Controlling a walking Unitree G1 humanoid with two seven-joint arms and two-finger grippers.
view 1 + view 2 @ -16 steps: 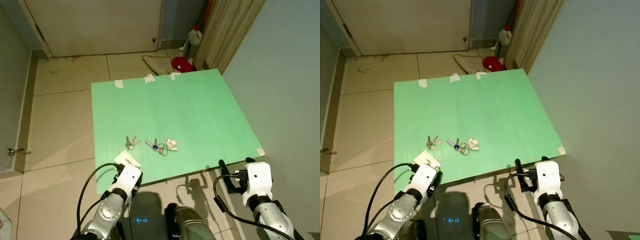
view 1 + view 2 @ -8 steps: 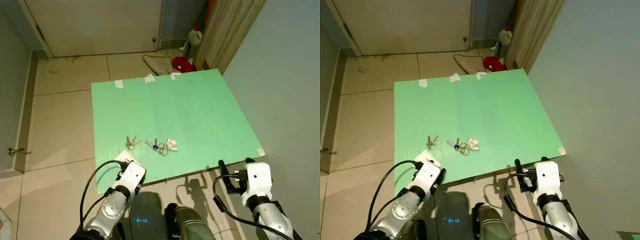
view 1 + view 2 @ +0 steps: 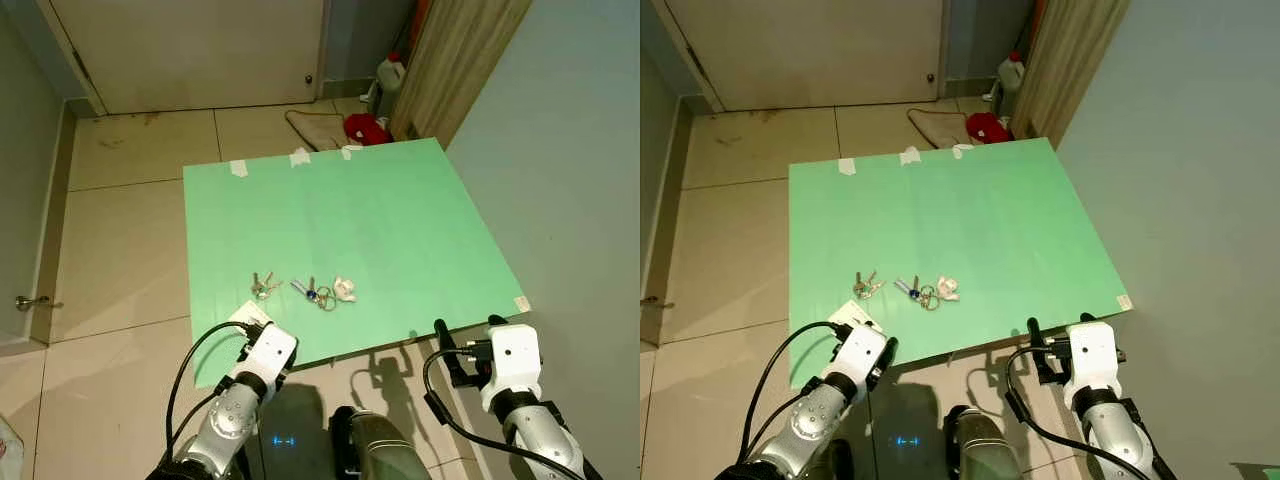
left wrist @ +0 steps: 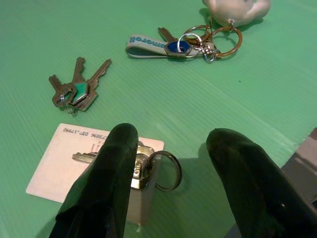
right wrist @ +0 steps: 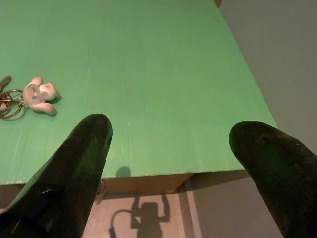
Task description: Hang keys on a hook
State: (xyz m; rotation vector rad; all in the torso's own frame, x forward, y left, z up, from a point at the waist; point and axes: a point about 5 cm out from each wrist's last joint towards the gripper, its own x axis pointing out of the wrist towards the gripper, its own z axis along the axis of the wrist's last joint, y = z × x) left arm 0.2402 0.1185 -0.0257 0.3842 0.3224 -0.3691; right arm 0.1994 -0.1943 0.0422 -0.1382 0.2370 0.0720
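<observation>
While both arms wait at the green desk (image 3: 400,220) edge | left gripper (image 4: 171,163) fingers spread over key on white card (image 4: 54,163) | right gripper (image 5: 171,148) fingers released | two key bunches (image 3: 264,286) beyond the card

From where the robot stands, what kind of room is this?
Probably a home entryway or hall: beige tiled floor, a closed pale door, and a low green board holding bunches of metal keys.

Occluded and cropped elements at the green board's near edge.
Left gripper's finger (image 4: 106,183) covers part of the key (image 4: 143,166) lying on the white card (image 4: 59,158); the pale figurine (image 4: 237,7) is cut by the frame edge; card print is illegible.
</observation>
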